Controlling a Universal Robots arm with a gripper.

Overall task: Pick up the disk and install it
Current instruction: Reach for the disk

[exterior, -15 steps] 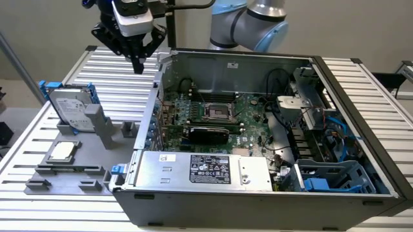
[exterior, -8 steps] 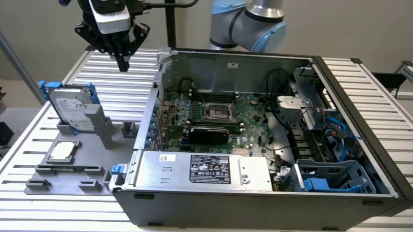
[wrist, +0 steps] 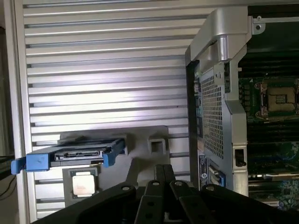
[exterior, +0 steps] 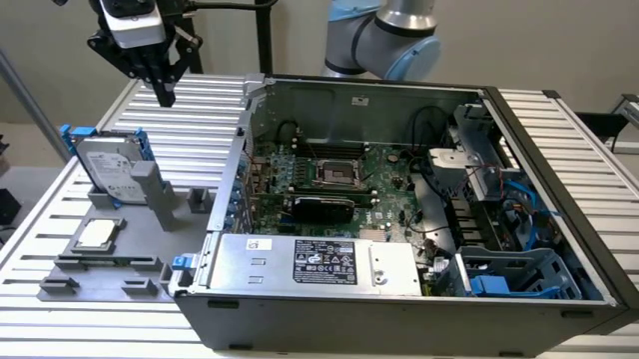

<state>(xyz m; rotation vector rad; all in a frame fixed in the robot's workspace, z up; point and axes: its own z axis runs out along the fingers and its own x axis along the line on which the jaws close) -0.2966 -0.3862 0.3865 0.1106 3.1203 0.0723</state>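
Above the far part of the slatted worktop point(exterior: 190, 120), towards the exterior view's left, the arm's fingers point(exterior: 164, 88) are seen pressed together into a single point, with nothing gripped between them. They are held in the air, well apart from the disk point(exterior: 110, 170). The disk is stood upright on its edge in a slot of a grey fixture point(exterior: 100, 275), nearer the camera on the same side. Its white label is turned towards the camera, and blue rails are seen along its edges. Just in front of it, a small square CPU chip point(exterior: 97, 234) is laid flat in a recess of the fixture. The open computer case point(exterior: 399, 314) is set to the exterior view's right, with its motherboard point(exterior: 390, 168) exposed and a blue drive cage point(exterior: 514, 269) at its near corner. In the wrist view the clenched fingers point(wrist: 159, 189) are shown with the disk point(wrist: 77, 154) and chip point(wrist: 84, 183) beyond them. The disk appears untouched, though its seating in the fixture is partly hidden.
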